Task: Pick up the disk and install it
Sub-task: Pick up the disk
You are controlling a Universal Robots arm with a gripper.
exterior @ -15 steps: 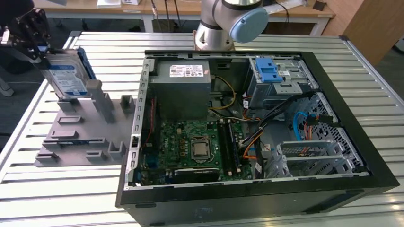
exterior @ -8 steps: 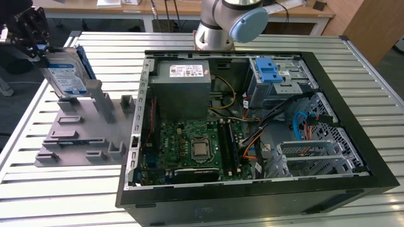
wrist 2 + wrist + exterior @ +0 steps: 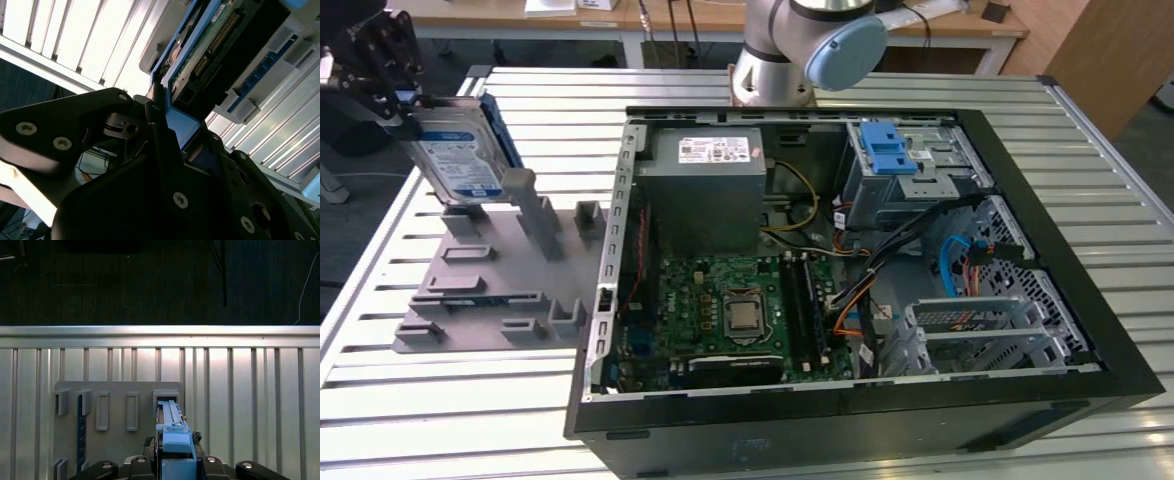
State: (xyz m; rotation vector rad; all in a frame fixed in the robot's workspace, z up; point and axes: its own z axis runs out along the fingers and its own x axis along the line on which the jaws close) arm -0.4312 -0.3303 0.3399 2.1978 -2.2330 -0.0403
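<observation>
The disk [image 3: 458, 155], a grey metal drive with a white and blue label and a blue carrier frame, stands on edge over the grey slotted holder [image 3: 480, 300] at the exterior view's left. My gripper [image 3: 408, 108] is shut on its upper end. In the first wrist view the disk [image 3: 172, 432] runs from my gripper [image 3: 175, 465] toward a holder slot [image 3: 166, 399]. In the second wrist view a finger [image 3: 160, 130] presses against the blue frame, and the disk's green circuit board [image 3: 220, 45] faces the camera. Whether the disk's lower edge still touches the holder I cannot tell.
An open computer case [image 3: 1067, 300] lies on the slatted metal table [image 3: 480, 420], to the right of the holder in the exterior view. Inside are a motherboard [image 3: 734, 300], a grey power supply box [image 3: 707, 175], cables and a drive cage with a blue latch [image 3: 891, 152]. The arm's base [image 3: 781, 60] stands behind the case.
</observation>
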